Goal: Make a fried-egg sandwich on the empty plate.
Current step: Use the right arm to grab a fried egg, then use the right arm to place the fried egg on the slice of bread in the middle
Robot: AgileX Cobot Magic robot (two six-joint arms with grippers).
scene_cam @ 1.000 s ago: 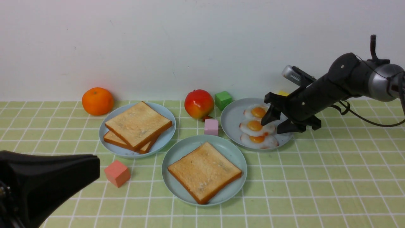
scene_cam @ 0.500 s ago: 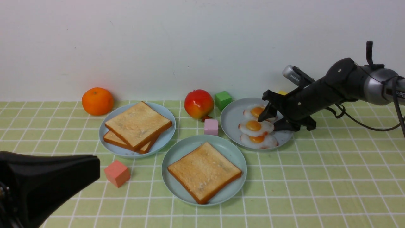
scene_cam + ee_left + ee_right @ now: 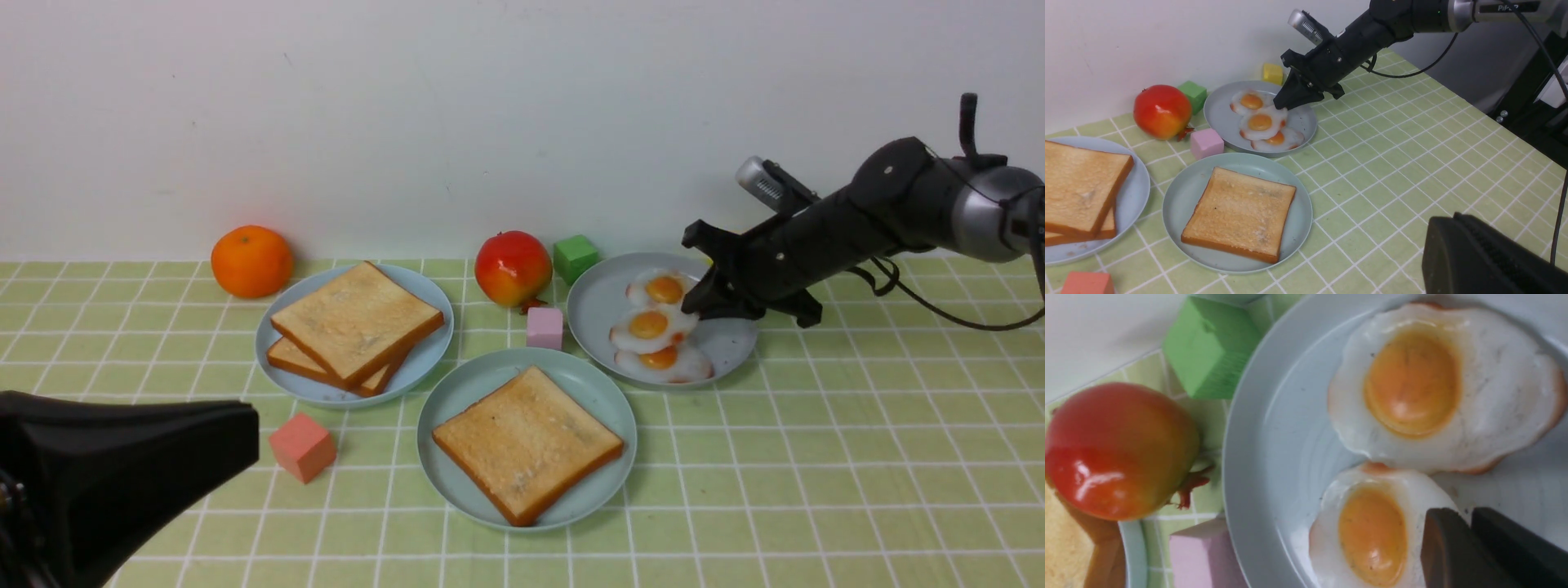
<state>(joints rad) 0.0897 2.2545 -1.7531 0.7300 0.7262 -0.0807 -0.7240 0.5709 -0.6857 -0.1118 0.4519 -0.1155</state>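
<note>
The mint-green plate [image 3: 457,408] sits front and centre with one toasted bread slice [image 3: 526,441] lying on it. Two more bread slices [image 3: 357,321] are stacked on the pale blue plate [image 3: 424,359] to its left. Three fried eggs lie on the grey plate [image 3: 596,302]. My right gripper [image 3: 695,309] reaches over that plate and is shut on the white rim of the middle fried egg [image 3: 651,325]; the wrist view shows both fingers [image 3: 1468,516] pinching the egg's edge [image 3: 1372,535]. My left gripper [image 3: 245,433] hangs high at the front left, shut and empty.
An orange [image 3: 251,260] and a red fruit [image 3: 513,267] sit near the back wall. A green cube [image 3: 575,257], a pink cube [image 3: 545,327] and a red cube [image 3: 303,447] lie among the plates. A yellow cube [image 3: 1272,73] sits behind the grey plate.
My right gripper stayed at the grey plate and its open jaws closed on the middle egg's right edge. That egg has shifted slightly left. The left arm stayed still.
</note>
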